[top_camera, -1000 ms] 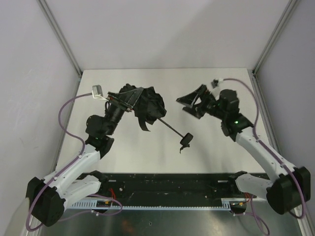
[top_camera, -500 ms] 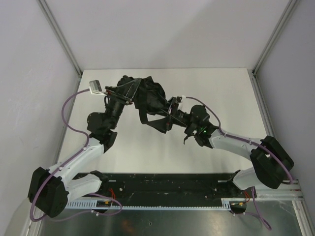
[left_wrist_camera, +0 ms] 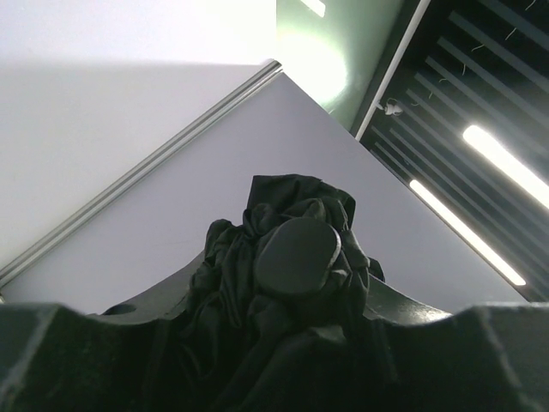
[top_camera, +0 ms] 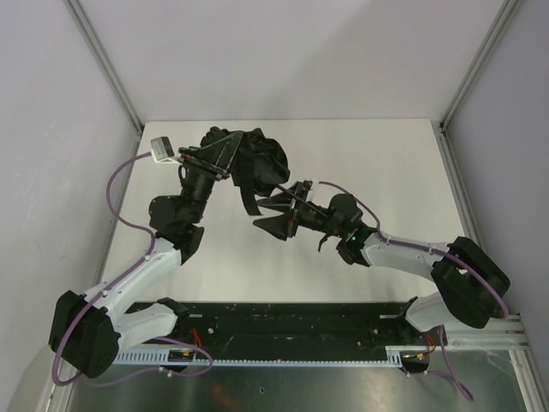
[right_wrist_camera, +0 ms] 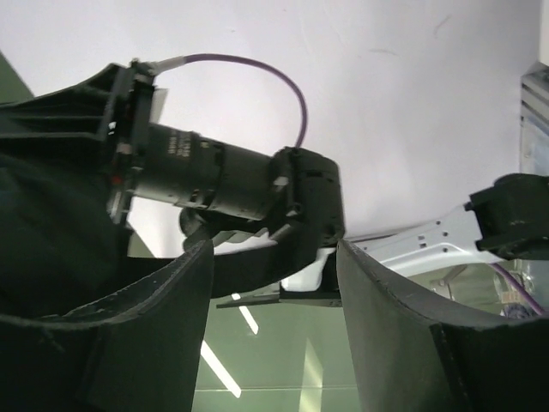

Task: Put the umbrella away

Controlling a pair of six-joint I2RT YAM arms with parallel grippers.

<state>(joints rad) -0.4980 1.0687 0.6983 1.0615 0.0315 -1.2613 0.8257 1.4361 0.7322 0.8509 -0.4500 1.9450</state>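
The umbrella (top_camera: 260, 165), a crumpled bundle of matte black fabric with a rounded cap, is toward the far left of the desk (top_camera: 395, 172), pinched in the left jaws (cloth fills the gap between them). The right jaws stand spread just beside its near edge, with nothing visibly between them. The desk is smooth and white, enclosed by pale walls (top_camera: 300, 60) and aluminium posts (top_camera: 107, 69).

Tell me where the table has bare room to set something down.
The table is barest at its far right, between the umbrella and the right wall. Another patch lies at the front, between the left arm and right arm. Crowded: far centre-left, where the left claw grips the umbrella and the right claw stands open beside it.
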